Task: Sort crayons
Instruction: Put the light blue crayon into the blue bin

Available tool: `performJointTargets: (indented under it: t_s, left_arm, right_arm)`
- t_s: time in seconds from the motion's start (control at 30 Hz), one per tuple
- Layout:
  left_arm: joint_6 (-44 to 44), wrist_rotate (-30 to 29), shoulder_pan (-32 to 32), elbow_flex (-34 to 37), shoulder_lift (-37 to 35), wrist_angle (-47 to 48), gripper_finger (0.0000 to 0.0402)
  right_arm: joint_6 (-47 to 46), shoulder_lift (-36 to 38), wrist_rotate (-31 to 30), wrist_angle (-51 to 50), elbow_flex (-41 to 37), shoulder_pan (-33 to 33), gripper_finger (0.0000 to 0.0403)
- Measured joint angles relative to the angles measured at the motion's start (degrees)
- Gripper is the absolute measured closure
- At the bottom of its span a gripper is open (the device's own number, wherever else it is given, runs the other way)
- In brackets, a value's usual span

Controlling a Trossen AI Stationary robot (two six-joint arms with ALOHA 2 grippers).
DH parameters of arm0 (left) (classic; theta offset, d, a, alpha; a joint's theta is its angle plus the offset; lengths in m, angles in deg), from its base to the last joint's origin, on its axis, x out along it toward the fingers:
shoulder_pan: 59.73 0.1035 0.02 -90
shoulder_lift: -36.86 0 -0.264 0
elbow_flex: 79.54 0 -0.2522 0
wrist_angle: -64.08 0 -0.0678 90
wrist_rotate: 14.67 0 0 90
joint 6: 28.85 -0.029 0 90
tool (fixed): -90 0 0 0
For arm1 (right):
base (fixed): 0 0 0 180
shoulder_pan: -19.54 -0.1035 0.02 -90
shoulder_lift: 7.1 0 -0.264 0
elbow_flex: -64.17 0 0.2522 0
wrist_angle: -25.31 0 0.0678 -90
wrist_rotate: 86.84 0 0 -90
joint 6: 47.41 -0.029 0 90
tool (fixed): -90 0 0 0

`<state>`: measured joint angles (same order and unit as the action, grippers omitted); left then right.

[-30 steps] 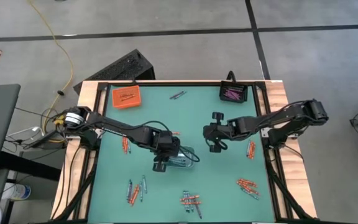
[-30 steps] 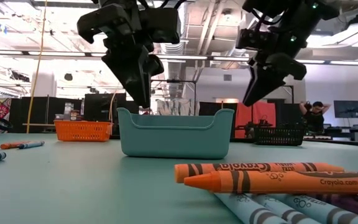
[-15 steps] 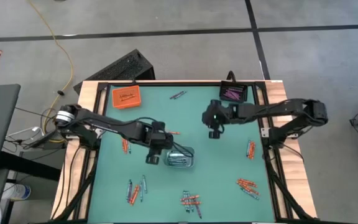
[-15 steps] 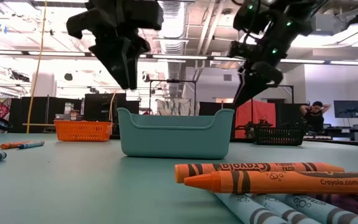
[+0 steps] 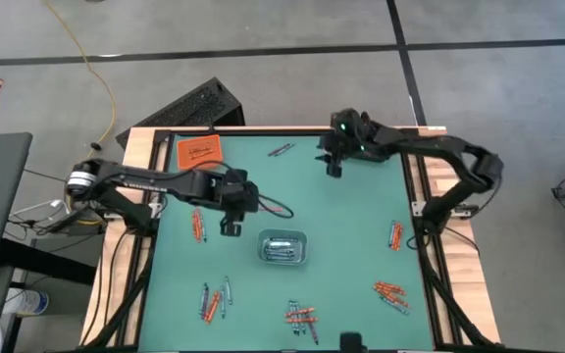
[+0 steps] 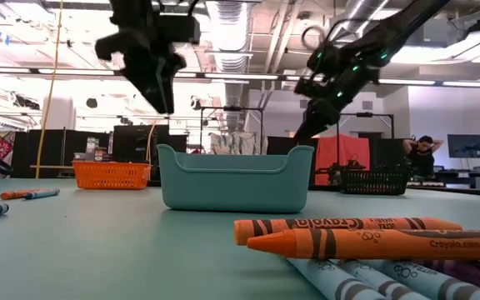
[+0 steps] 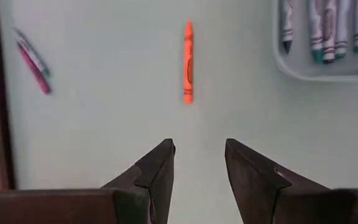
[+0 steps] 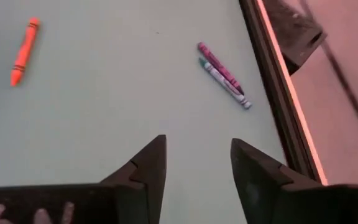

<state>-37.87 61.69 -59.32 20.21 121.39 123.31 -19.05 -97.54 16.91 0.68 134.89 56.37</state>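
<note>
The crayons lie scattered in small groups over the green table (image 5: 351,226). One orange crayon (image 7: 188,62) lies alone ahead of my left gripper (image 7: 197,146), which hangs open and empty above the table, left of the clear-grey tray (image 5: 284,247). That tray (image 7: 319,43) holds several grey-blue crayons. My right gripper (image 8: 197,143) is open and empty near the far edge (image 5: 333,167). Ahead of it a purple and a blue crayon (image 8: 224,74) lie side by side by the table's frame, and an orange crayon (image 8: 22,53) lies farther off.
An orange tray (image 5: 200,152) stands at the far left, a black tray (image 6: 375,181) at the far right. Crayon groups lie at the left (image 5: 199,226), near left (image 5: 214,299), near middle (image 5: 302,316) and right (image 5: 390,291). A wooden frame (image 5: 430,245) rims the table.
My left gripper has risen out of the clear-grey tray and drawn away toward the table's left and far side. My right gripper has swung from the table's middle to the far edge. The tray stays where it was.
</note>
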Motion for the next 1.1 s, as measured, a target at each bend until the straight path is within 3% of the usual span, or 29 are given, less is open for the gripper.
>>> performJointTargets:
  t_s: [0.27, 0.7, 0.9, 1.1]
  left_arm:
    - [5.89, 7.9, 2.93, 9.18, -3.48, -7.46, 0.0269]
    - [13.22, 8.29, -2.38, 14.35, -4.98, -14.08, 0.0269]
    - [14.05, 7.65, -3.0, 14.34, -4.98, -14.06, 0.0269]
    - [13.33, 7.2, -3.05, 14.33, -4.98, -14.81, 0.0269]
  right_arm:
    - [6.87, -16.69, 7.12, -12.1, 18.59, 4.23, 0.0225]
    - [17.58, -37.23, 8.66, -32.18, 49.07, 7.09, 0.0225]
    - [18.65, -43.72, 8.96, -37.02, 57.49, 7.62, 0.0225]
    - [18.69, -47.1, 9.8, -39.51, 60.66, 7.57, 0.0226]
